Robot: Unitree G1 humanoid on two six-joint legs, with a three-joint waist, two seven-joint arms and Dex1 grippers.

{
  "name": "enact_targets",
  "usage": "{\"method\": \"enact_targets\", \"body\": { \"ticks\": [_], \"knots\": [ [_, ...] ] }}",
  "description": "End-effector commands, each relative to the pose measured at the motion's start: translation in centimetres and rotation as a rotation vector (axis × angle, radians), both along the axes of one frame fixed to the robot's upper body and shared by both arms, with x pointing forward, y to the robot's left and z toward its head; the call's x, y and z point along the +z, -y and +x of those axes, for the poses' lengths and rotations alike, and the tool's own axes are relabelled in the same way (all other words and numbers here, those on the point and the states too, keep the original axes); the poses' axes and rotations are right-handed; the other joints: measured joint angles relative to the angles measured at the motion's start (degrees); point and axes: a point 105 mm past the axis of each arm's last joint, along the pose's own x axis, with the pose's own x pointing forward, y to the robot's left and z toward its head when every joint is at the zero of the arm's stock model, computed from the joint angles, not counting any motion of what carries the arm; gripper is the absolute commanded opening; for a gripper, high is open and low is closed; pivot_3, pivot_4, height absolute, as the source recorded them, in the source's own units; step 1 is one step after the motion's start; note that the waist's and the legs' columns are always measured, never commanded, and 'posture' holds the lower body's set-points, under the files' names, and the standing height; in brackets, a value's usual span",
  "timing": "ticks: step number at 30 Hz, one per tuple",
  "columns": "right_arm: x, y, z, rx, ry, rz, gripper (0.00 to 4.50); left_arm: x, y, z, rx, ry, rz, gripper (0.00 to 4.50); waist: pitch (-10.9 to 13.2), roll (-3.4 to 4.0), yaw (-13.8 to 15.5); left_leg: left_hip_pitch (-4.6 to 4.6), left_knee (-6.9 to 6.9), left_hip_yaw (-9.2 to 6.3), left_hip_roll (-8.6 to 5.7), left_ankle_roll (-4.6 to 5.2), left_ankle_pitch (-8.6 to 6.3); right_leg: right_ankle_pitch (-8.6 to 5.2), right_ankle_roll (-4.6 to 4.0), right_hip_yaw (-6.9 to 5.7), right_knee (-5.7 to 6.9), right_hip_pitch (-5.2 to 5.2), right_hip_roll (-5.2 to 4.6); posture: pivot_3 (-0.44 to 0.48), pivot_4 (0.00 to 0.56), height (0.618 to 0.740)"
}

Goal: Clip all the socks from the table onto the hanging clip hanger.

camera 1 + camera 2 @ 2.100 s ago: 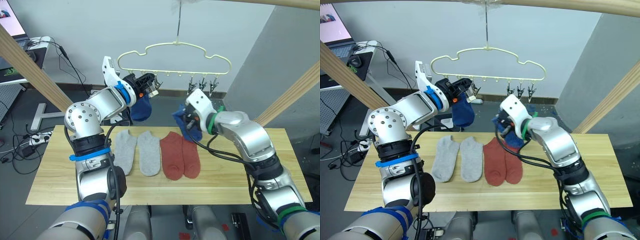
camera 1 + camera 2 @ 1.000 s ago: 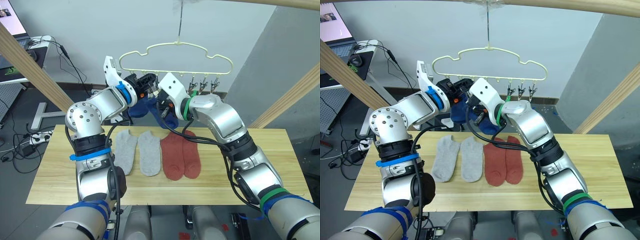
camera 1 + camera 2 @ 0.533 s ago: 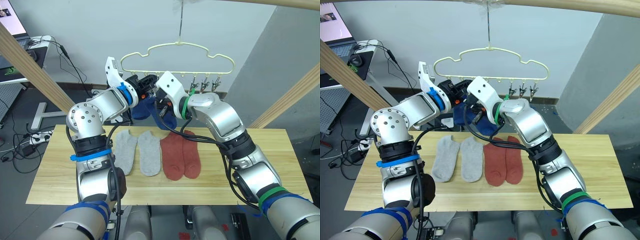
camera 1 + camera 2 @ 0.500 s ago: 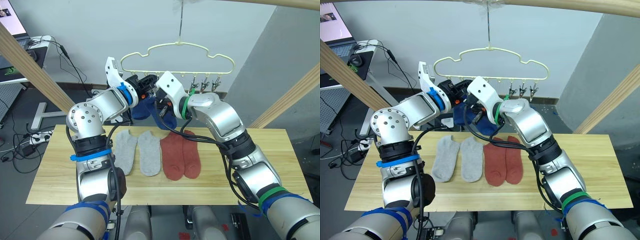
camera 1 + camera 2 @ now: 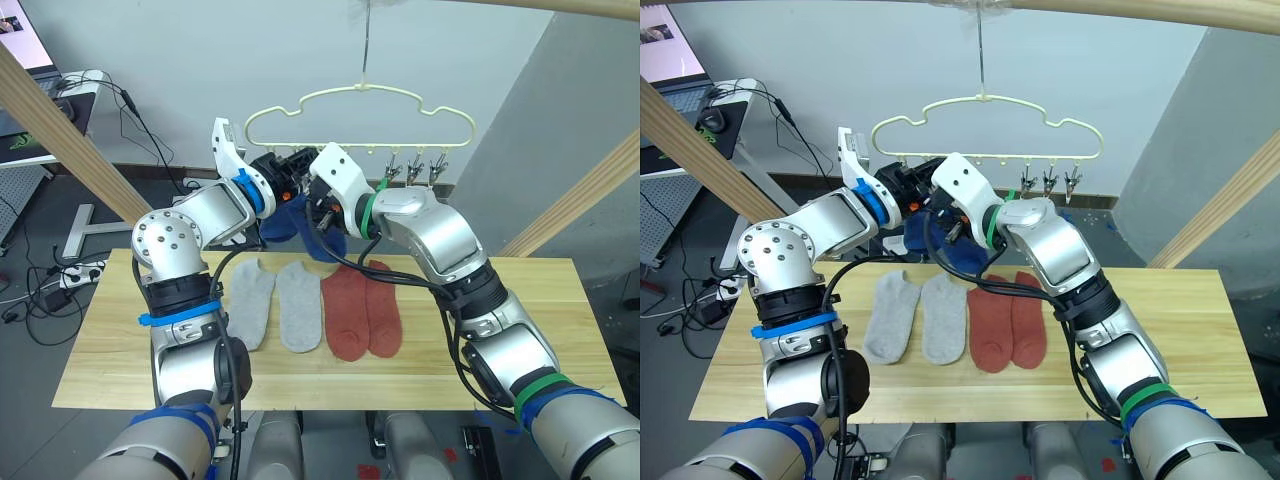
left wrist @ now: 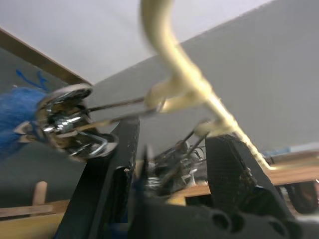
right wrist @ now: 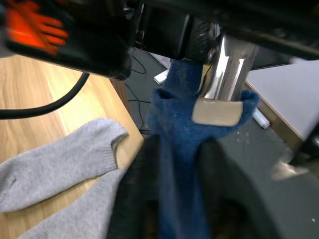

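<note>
Both arms are raised above the table's far edge and bent inward toward the clip hanger, which is hung by its hook from a beam overhead. The left gripper is held level at the hanger's left-hand clips; in the left wrist view its fingers are seen spread on either side of a metal clip. The right gripper is brought in beside it, and its fingers are opening around a blue sock, whose upper edge is gripped by a clip. A second blue sock is hung just beside. Two grey socks and two rust red socks are laid flat side by side at the table's middle.
</note>
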Motion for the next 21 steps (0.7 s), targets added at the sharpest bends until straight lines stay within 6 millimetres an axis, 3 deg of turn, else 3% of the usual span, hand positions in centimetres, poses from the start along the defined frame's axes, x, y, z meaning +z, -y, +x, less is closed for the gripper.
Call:
{"method": "enact_targets", "body": {
  "ticks": [1, 9, 15, 21],
  "knots": [
    [0.8, 0.1, -0.3, 0.005, 0.033, 0.031, 2.53, 1.6, 0.2, -1.7, -0.063, 0.123, 0.075, 2.34, 0.00, 0.00, -0.01, -0.01, -0.02, 0.00, 0.01, 0.00, 0.00, 0.00, 0.00, 0.00, 0.00, -0.03, 0.00, 0.099, 0.279, 0.740],
    [-1.1, 2.2, -1.6, -0.010, -0.021, 0.024, 2.53, -0.6, -0.1, -4.3, -0.102, 0.284, 0.365, 2.34, 0.00, 0.01, 0.98, -0.02, -0.21, 0.05, 0.02, -0.03, 0.01, 0.00, -0.01, 0.03, -0.13, -0.08, -0.01, 0.113, 0.278, 0.740],
    [-1.9, 5.6, -4.0, -0.038, -0.056, 0.041, 2.53, -1.8, -1.0, -5.7, -0.033, 0.458, 0.494, 2.34, 0.00, 0.01, 1.48, -0.05, -0.31, 0.05, 0.03, -0.01, 0.00, 0.00, -0.02, 0.02, -0.32, -0.07, -0.02, 0.122, 0.279, 0.740],
    [-1.0, 9.3, -6.5, -0.069, -0.071, 0.096, 2.53, -2.4, -0.8, -6.2, 0.046, 0.570, 0.525, 2.34, 0.00, 0.01, 2.46, -0.07, -0.37, 0.07, 0.00, 0.17, -0.10, -0.01, -0.02, 0.03, -0.38, -0.07, -0.04, 0.121, 0.275, 0.740]
  ]
}}
